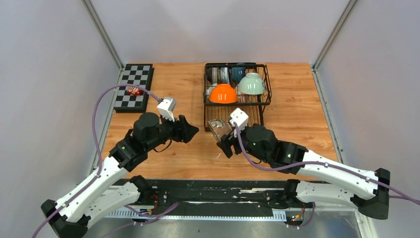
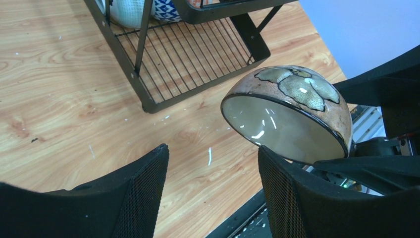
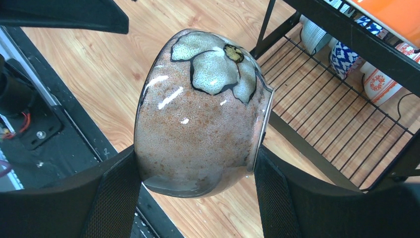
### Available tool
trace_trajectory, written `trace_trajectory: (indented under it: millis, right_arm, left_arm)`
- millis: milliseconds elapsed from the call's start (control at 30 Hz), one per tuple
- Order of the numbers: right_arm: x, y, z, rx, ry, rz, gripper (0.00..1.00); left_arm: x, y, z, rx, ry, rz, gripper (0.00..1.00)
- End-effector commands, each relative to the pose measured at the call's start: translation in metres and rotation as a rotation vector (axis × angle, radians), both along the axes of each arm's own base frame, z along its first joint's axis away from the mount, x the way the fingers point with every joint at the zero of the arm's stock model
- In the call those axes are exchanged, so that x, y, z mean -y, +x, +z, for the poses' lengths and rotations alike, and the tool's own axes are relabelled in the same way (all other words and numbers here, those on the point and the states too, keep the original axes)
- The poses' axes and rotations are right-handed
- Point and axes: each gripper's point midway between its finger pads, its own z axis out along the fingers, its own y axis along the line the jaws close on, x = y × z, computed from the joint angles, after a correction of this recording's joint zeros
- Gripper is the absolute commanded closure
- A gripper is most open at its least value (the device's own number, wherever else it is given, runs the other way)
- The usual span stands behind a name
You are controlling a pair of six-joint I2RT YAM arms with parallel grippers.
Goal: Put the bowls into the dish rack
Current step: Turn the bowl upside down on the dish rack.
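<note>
Tabletop, listed left to right in the overhead view. Checkerboard (image 1: 132, 87), black and white, upper left of the wooden table (image 1: 297, 104), with a small red object (image 1: 133, 90) lying on it, well apart from everything else. Left gripper (image 1: 190, 130), left of centre: jaws spread wide with nothing between them, wood and the speckled bowl showing beyond them in its own wrist view (image 2: 212, 153), and pointing toward the held bowl. Speckled bowl (image 1: 218, 128), centre: brown-cream glaze, dark rim, pale flower on the outside, tipped on its side above the table and outside the rack, just off its near left corner. Right gripper (image 1: 224, 141): fingers clamped on opposite sides of this bowl's wall, as its wrist view (image 3: 195, 163) shows. Dish rack (image 1: 250, 115), black wire, upper centre. The near part of its base grid is bare, and the upper basket overhangs its far part. Orange bowl (image 1: 223, 93) and pale green bowl (image 1: 251, 83) sit upside down side by side in the upper basket. Blue-patterned bowls (image 3: 346, 54) stand on the base beneath the basket, partly hidden by its wires.
</note>
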Motion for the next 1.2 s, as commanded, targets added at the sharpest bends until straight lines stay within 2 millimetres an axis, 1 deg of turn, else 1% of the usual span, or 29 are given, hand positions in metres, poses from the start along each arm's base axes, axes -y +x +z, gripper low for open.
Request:
trace_trajectory:
  millis: [0,200,333,600,1000,1133,1167]
  right_arm:
    - [-0.007,0.007,0.042,0.108,0.035,0.017,0.98]
    - [-0.012,0.009,0.031,0.1,-0.014,0.029,0.98]
    - [-0.011,0.013,0.023,0.106,-0.061,0.019,0.98]
    - [-0.005,0.024,0.02,0.168,-0.194,0.008,0.98]
    - [0.001,0.043,0.017,0.286,-0.374,-0.002,0.98]
    - [0.001,0.051,0.014,0.324,-0.445,-0.001,0.98]
    - [0.001,0.052,0.011,0.332,-0.467,0.003,0.98]
  left_arm:
    - [-0.008,0.0,0.009,0.034,0.019,0.017,0.32]
    - [-0.008,-0.001,0.005,0.029,0.026,0.013,0.31]
    - [-0.008,-0.002,0.003,0.027,0.033,0.009,0.31]
    - [-0.011,-0.002,0.005,0.036,0.045,0.01,0.31]
    - [-0.021,-0.007,0.011,0.057,0.075,0.021,0.31]
    - [-0.024,-0.011,0.016,0.064,0.075,0.018,0.31]
    - [-0.028,-0.01,0.018,0.07,0.082,0.037,0.31]
